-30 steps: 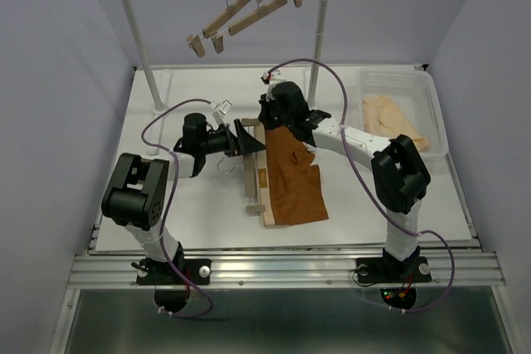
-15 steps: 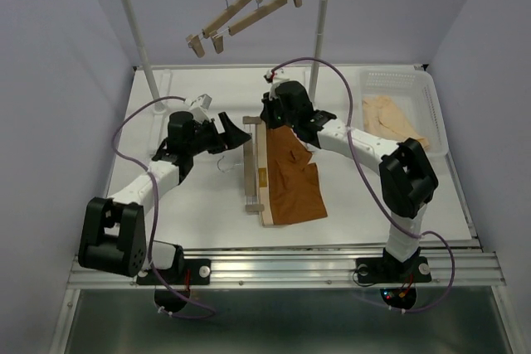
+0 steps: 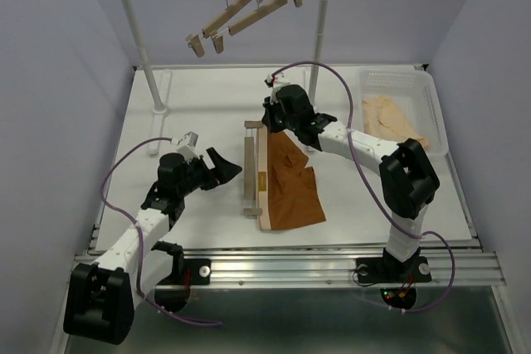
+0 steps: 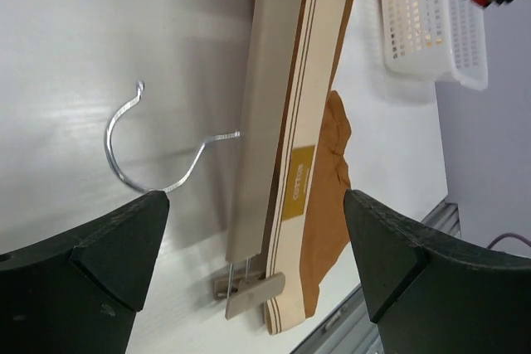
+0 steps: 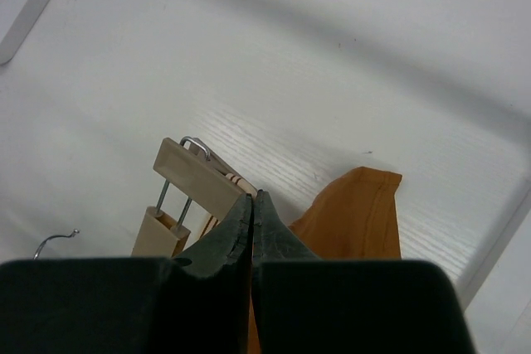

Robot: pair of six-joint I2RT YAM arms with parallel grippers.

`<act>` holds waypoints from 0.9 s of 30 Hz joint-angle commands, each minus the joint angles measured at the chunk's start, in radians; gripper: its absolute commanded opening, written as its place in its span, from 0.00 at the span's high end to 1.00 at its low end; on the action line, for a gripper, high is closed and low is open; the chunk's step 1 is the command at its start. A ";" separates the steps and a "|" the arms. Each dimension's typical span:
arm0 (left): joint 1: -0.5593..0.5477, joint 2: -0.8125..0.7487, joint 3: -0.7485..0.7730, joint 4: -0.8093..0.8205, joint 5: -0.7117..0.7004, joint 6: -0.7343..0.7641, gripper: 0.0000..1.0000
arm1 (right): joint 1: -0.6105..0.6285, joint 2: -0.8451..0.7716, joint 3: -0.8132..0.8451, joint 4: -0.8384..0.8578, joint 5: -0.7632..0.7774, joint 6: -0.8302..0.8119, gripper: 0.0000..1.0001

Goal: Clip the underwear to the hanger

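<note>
Hanger [image 3: 250, 170] lies flat on the bench [image 3: 207, 97], bar running near to far. Underwear [image 3: 292, 184] is spread along its right side, waistband against the bar — laid ready for clipping. Right jaws pressed together at the far clip [image 5: 192, 176], probably steadying it. Left jaws spread wide, well left, holding nothing.

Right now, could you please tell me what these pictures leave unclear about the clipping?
- Right wrist view: the right gripper's shut fingers cover whatever, if anything, they pinch.
- Top view: too small to tell whether the hanger's clips bite the underwear.
- Left wrist view: the top edge cuts off the hanger's far clip.
</note>
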 commanded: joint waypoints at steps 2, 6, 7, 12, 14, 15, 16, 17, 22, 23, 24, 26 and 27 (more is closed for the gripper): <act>-0.025 -0.129 -0.107 0.122 0.048 -0.074 0.01 | -0.001 -0.054 0.017 0.053 -0.001 -0.019 0.99; -0.041 -0.177 -0.199 0.203 0.080 -0.113 0.01 | -0.001 -0.056 0.018 0.055 -0.013 -0.017 0.99; -0.045 -0.175 -0.202 0.217 0.088 -0.117 0.01 | -0.001 -0.056 0.018 0.053 -0.014 -0.016 0.99; -0.056 -0.145 -0.226 0.223 0.051 -0.109 0.01 | -0.001 -0.065 0.010 0.055 -0.019 -0.005 0.99; -0.059 -0.115 -0.223 0.233 0.041 -0.108 0.01 | -0.001 -0.071 0.007 0.056 -0.025 -0.003 0.99; -0.070 -0.074 -0.220 0.263 0.032 -0.114 0.01 | -0.001 -0.079 0.001 0.061 -0.031 -0.003 0.99; -0.079 -0.053 -0.217 0.277 0.027 -0.117 0.01 | -0.001 -0.082 -0.002 0.064 -0.036 -0.003 0.99; -0.090 -0.028 -0.213 0.291 0.019 -0.117 0.01 | -0.001 -0.085 -0.006 0.064 -0.041 -0.003 0.99; -0.107 0.099 -0.188 0.358 0.022 -0.092 0.01 | -0.001 -0.106 -0.023 0.082 -0.042 -0.014 0.99; -0.107 0.110 -0.187 0.378 0.025 -0.078 0.01 | -0.001 -0.111 -0.028 0.085 -0.042 -0.017 0.99; -0.107 0.116 -0.184 0.383 0.024 -0.072 0.01 | -0.001 -0.114 -0.032 0.088 -0.042 -0.019 0.99; -0.107 0.135 -0.173 0.390 0.016 -0.045 0.01 | -0.001 -0.122 -0.043 0.096 -0.082 -0.022 0.99; -0.105 0.141 -0.168 0.397 0.018 -0.036 0.01 | -0.001 -0.123 -0.046 0.099 -0.094 -0.026 0.99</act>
